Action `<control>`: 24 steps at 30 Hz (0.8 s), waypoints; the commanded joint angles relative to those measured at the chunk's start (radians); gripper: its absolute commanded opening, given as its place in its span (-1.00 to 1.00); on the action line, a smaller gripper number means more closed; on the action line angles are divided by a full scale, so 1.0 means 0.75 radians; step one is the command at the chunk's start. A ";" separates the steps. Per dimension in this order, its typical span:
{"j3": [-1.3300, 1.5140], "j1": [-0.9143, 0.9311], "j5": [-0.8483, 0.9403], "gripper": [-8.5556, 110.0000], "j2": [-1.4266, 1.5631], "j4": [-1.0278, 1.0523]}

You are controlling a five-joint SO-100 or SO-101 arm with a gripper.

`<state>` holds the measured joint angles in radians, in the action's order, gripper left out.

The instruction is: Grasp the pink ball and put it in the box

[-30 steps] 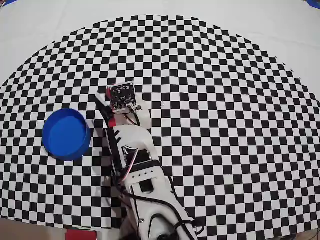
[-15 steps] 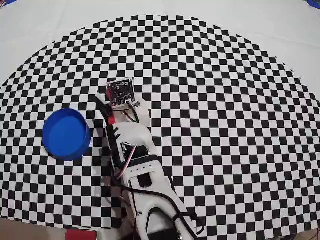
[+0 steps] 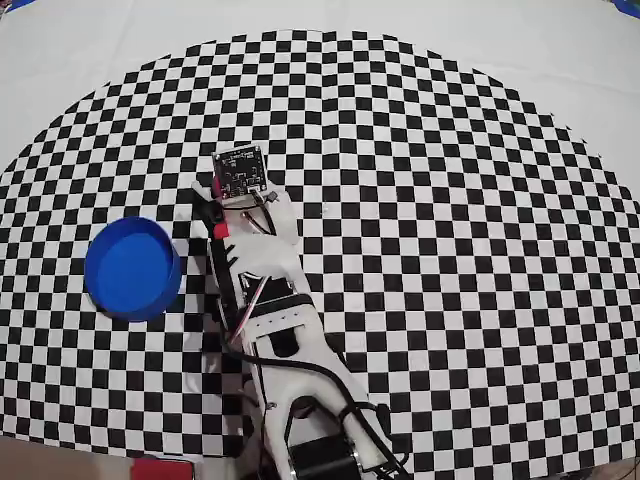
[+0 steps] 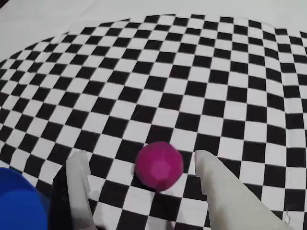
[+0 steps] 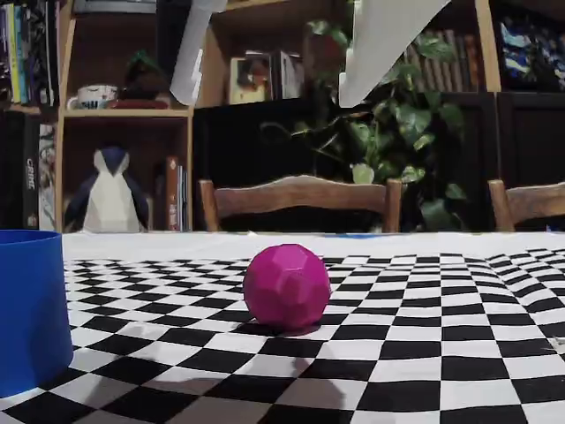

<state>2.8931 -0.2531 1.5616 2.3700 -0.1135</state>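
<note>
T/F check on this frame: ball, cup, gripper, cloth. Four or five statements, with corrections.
1. The pink ball rests on the checkered cloth. True.
2. The ball is inside the blue cup. False: the cup looks empty from overhead; the ball sits beside it.
3. The gripper is open, fingers either side of the ball. True.
4. The gripper has lifted the ball. False: in the fixed view the ball sits on the cloth, fingers above it.
5. The cup has a lid. False: open top.

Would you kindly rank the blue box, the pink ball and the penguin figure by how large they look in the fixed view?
1. The box: largest, though cut off by the frame edge and nearest the camera.
2. and 3. The pink ball and the penguin figure look alike in size; the penguin stands far behind, so ranking them is unsure.
</note>
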 commanded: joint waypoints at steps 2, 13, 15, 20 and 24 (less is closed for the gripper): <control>-0.082 0.020 0.010 -0.43 -0.041 -0.027; -0.147 0.049 0.010 -0.43 -0.153 0.012; -0.149 0.049 0.010 -0.43 -0.166 0.016; -0.164 0.049 0.010 -0.43 -0.190 0.037; -0.188 0.049 0.012 -0.43 -0.211 0.072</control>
<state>2.8225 -0.2178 1.5616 2.2166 -0.0675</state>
